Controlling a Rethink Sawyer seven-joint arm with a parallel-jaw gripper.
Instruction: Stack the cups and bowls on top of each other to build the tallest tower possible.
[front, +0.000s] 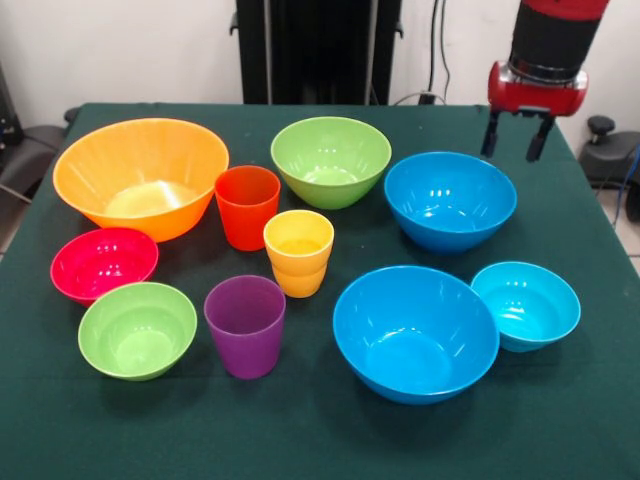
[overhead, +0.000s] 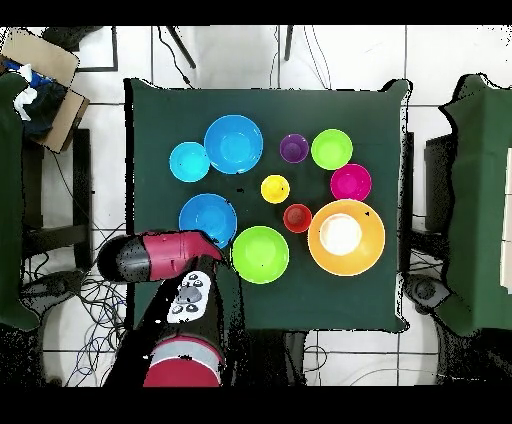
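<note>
Nothing is stacked yet. Beside the orange-yellow bowl (front: 140, 176) sit two blue bowls (front: 416, 332), the green bowls (front: 331, 160), pink-red and light-blue bowls, then three cups (front: 247, 205), all separate. The gripper (front: 517, 135) hovers beyond, fingers apart, empty.

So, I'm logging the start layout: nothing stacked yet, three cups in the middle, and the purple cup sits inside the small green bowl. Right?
Not quite. The front view shows the purple cup standing on the table beside the small green bowl, not inside it. Nothing is stacked, and the three cups are in the middle.

glossy plastic bowls (front: 416, 333), matt cloth table (front: 320, 440)
</note>
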